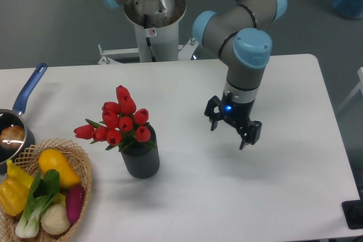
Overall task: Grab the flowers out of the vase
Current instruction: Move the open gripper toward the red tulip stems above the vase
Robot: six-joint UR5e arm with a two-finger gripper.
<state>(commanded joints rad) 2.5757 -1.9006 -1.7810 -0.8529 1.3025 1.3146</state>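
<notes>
I'm seeing gripper (232,130) hovering over table (283,185), jaws spread wide, gripping nothing, flowers (118,124) sitting in vase (141,161), well apart to its left

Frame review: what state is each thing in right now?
Red tulip flowers: standing in the vase, ungrasped.
Dark grey ribbed vase: upright on the white table.
Claw: open, empty, right of the flowers.
Wicker basket: holds vegetables.
Blue-handled saucepan: upright at the left edge.

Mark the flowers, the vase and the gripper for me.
flowers (120,123): fixed camera, on a red bud mid-bunch.
vase (142,162): fixed camera, on its ribbed side.
gripper (231,129): fixed camera, midway between its open fingertips.
</notes>
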